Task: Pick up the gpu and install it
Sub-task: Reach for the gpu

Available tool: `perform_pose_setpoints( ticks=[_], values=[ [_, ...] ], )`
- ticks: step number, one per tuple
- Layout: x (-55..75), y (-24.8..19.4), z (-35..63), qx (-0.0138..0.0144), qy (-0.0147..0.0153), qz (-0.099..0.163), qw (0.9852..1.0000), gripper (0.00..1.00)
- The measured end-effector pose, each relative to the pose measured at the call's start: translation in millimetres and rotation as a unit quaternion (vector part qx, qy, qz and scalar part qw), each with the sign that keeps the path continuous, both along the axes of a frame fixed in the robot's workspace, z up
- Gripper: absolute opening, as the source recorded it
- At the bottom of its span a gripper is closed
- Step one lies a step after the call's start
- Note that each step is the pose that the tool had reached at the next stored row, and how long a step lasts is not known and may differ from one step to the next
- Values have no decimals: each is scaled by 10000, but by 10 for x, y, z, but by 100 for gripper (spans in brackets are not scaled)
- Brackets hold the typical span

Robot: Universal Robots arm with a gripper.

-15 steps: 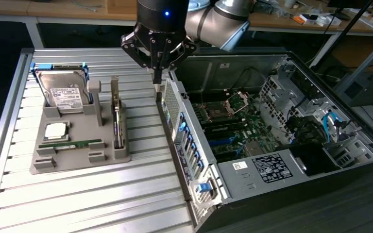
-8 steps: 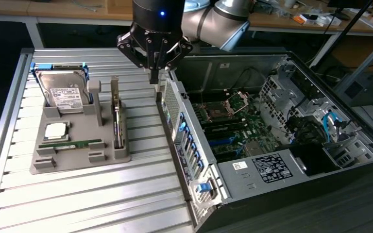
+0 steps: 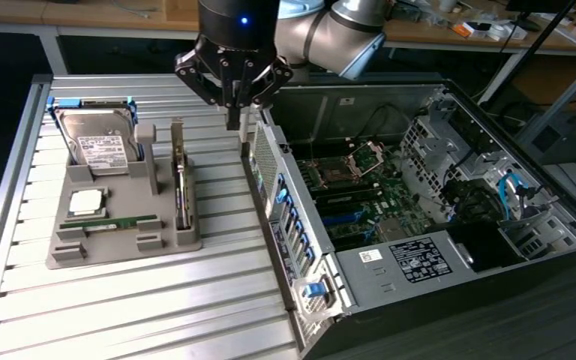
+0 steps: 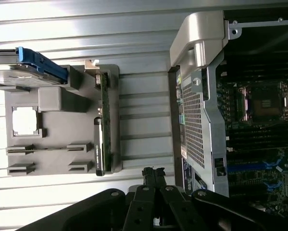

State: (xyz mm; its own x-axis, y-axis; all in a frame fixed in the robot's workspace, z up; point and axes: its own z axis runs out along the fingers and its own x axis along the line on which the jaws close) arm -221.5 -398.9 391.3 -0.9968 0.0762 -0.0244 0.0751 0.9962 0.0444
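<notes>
The gpu (image 3: 180, 184) is a thin dark card with a silver end bracket. It stands on edge in the slot of the grey tray (image 3: 118, 244) that lies nearest the computer case. In the wrist view the gpu (image 4: 104, 130) appears as a narrow strip along the tray's (image 4: 57, 103) edge. My gripper (image 3: 238, 120) hangs above the table, between the tray and the case's rear wall, to the side of the gpu. Its fingers are shut together with nothing between them, and the gripper (image 4: 153, 172) is well apart from the card.
The tray also holds a hard drive (image 3: 103, 142), a square processor (image 3: 86, 201) and a green memory stick (image 3: 118, 223). The open computer case (image 3: 368, 259) lies at the exterior view's right with its motherboard (image 3: 368, 195) exposed. Ribbed metal tabletop (image 3: 148, 315) surrounds the tray.
</notes>
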Motion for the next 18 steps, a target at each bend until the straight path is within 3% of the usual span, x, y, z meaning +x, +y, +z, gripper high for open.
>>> perform_pose_setpoints(
  ticks=[18],
  values=[
    [-165, 0, -3, 0, 0, 0, 10000, 11]
  ],
)
